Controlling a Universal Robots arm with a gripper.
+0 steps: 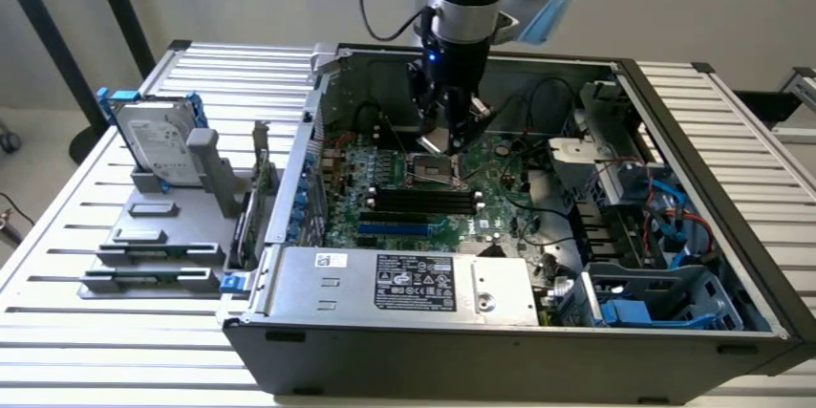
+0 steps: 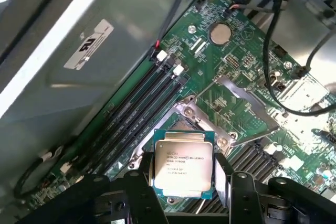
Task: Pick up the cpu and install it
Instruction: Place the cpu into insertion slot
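The cpu (image 2: 184,163), a small square chip with a silver-grey printed lid and green edge, sits between my gripper's (image 2: 184,179) two black fingers (image 2: 143,179), which are shut on its sides. It hangs just above the open metal-framed socket (image 2: 181,119) on the green motherboard (image 2: 231,56). In the exterior view my gripper (image 1: 445,140) reaches down inside the open computer case, directly over the socket (image 1: 434,171).
A grey power supply box (image 1: 401,279) with a white label lies at the case's front. Black memory slots (image 1: 421,200) run beside the socket. Black cables (image 1: 548,102) cross the board's far side. An upright hard drive (image 1: 160,145) stands outside at the exterior view's left.
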